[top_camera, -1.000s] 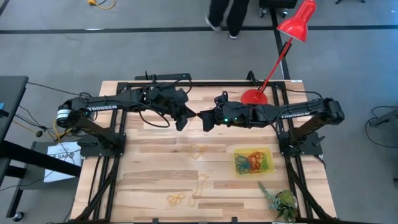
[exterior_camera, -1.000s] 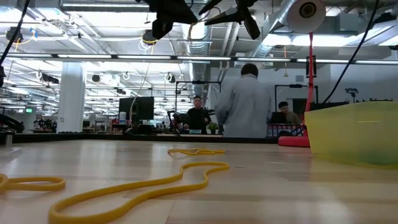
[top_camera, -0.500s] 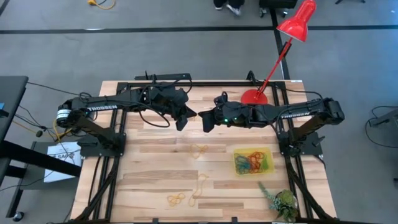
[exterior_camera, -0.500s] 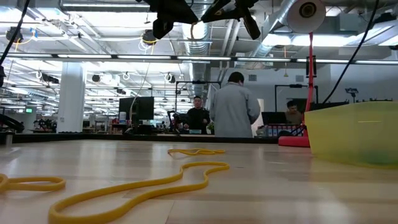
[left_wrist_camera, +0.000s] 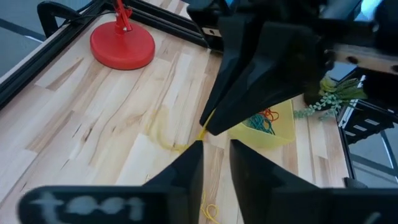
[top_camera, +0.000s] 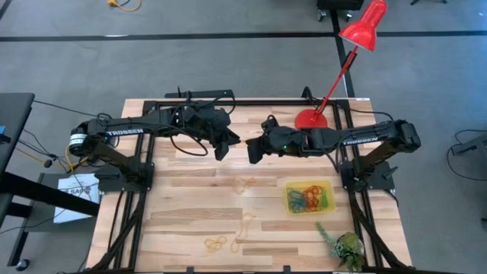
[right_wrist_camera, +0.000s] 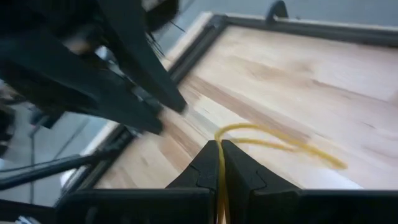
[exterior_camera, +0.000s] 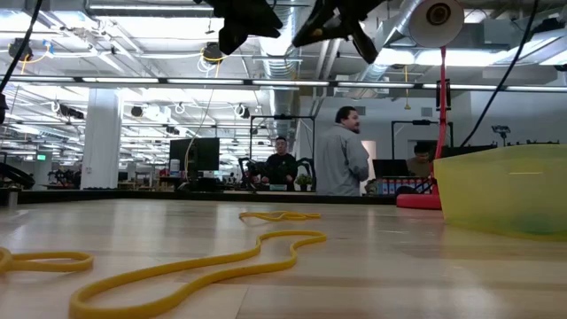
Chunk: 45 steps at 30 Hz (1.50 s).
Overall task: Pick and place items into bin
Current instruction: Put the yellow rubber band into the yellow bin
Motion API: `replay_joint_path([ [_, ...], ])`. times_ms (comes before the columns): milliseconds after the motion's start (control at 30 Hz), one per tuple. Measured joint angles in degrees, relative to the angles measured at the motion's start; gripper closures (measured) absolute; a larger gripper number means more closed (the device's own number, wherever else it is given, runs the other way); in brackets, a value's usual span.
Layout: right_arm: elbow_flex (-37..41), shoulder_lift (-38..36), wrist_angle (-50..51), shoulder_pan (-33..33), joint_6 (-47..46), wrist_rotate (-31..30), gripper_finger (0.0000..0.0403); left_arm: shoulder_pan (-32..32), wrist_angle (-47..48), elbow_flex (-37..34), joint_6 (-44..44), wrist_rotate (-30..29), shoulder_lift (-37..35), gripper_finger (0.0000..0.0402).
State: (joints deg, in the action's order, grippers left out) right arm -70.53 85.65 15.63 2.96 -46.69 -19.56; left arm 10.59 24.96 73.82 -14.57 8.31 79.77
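Comparing with a second ago, the left gripper [left_wrist_camera: 214, 163] is now parted, while the right gripper [right_wrist_camera: 219, 163] has been pinched shut on a thin yellow rubber-band loop [right_wrist_camera: 273, 138]; the translucent yellow plastic bin [top_camera: 310, 197] lies at four o'clock

A red lamp [top_camera: 363, 26] leans over the far right of the wooden surface [top_camera: 190, 205], its round red base [top_camera: 310, 119] standing on the boards near the far edge. A green plant sprig [top_camera: 341, 243] lies at the near right corner. Beyond the surface, a person in a grey top [exterior_camera: 341, 161] stands side-on, another person [exterior_camera: 282, 166] sits behind at a desk, and a dark monitor [exterior_camera: 195, 155] stands to the left.
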Motion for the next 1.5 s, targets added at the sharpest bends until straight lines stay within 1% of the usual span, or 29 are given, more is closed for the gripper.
replay_joint_path([
  [100,-0.02,-0.04,6.14,0.38,-4.79,0.84,0.0399,0.0,0.14,0.0,-0.61,-1.33,0.0,0.0315],
  [233,0.03,-0.95,21.22,2.63,-12.0,3.37,0.0401,-0.04,0.19,0.0,-0.82,-3.68,0.0,0.0303],
  [333,0.0,-4.72,32.13,5.24,-18.9,3.7,0.0401,0.02,0.8,0.0,-0.78,-3.81,0.0,0.0302],
  [467,-0.01,-9.81,48.39,10.51,-30.99,4.71,0.0401,0.0,2.29,0.0,0.6,-4.19,0.0,0.0301],
  [533,-0.01,-11.83,55.47,13.98,-37.86,7.24,0.0402,0.0,2.76,0.0,0.71,-4.98,0.0,0.0301],
  [633,0.02,-12.71,61.59,19.16,-46.33,10.33,0.0402,0.0,2.87,0.0,0.73,-6.42,0.0,0.0301],
  [800,1.97,-10.29,61.65,25.85,-54.16,12.25,0.0402,0.02,2.59,0.0,0.79,-7.69,0.0,0.0301],
  [933,3.53,-6.21,60.9,28.17,-57.66,12.4,0.0402,0.0,2.58,0.0,0.84,-7.71,0.0,0.0301],
  [1100,5.88,-1.42,54.93,27.38,-57.83,13.21,0.0402,0.0,2.57,0.0,0.86,-7.71,0.0,0.0301],
  [1267,5.98,3.9,46.42,24.75,-51.77,13.35,0.0399,0.0,2.59,0.0,0.86,-7.71,0.0,0.0301],
  [1367,5.98,7.49,44.36,23.01,-49.61,14.37,0.0394,-0.04,2.64,0.0,0.81,-7.69,0.0,0.0301],
  [1433,6.0,10.04,44.14,21.78,-49.19,17.1,0.0389,-0.04,2.84,0.0,0.64,-7.68,0.0,0.0301],
  [1500,6.0,12.28,43.99,20.63,-46.82,21.78,0.0379,-0.04,2.91,0.0,0.52,-7.45,0.0,0.0301],
])
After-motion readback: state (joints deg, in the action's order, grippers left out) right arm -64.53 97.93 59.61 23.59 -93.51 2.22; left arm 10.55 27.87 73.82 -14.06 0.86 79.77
